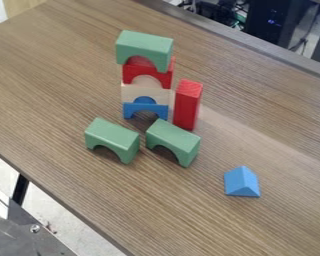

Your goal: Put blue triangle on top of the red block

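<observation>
Brown wood-grain tabletop (69,60) is stretching across the view. A blue triangle (240,183) is lying on it, well in from the lower-left edge, apart from the red block (187,106). That block is standing upright just beside a tower of arches: blue (129,109) at the base, then pale wood (130,93), red (132,73) and green (146,46). Two more green arches (114,134) are sitting between the tower and the lower-left edge. Whether the claw is wide, narrow or holding anything, I cannot tell.
</observation>
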Available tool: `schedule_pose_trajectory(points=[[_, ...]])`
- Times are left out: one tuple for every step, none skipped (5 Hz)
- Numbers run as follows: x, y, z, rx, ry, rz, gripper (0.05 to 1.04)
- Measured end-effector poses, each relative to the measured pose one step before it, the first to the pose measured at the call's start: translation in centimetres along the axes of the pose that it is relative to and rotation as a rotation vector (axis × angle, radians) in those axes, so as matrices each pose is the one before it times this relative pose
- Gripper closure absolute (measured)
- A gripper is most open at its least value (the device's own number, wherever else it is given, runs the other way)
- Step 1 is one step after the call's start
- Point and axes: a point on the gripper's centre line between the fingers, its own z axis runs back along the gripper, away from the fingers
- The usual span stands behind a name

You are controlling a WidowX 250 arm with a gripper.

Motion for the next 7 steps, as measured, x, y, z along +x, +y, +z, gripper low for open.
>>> schedule_pose_trajectory(points=[[-0.014, 0.339, -0.735, 0.0326, -0.0086, -0.002, 0.083], [-3.906, 1.151, -0.81, 0.0844, -0.0366, 0.0316, 0.083], [-2.781, 0.657, -0.743, 0.0176, -0.0504, -0.0412, 0.083], [-2.677, 0.592, -1.548, 0.0479, -0.0263, -0.0446, 0.083], [-1.758, 1.033, -1.746, 0.0455, -0.0069, 0.0089, 0.083], [-1.251, 2.071, -2.769, 0.0553, 0.0069, 0.0338, 0.083], [-0.529, 1.991, -3.22, 0.0161, -0.0196, 0.0556, 0.083]])
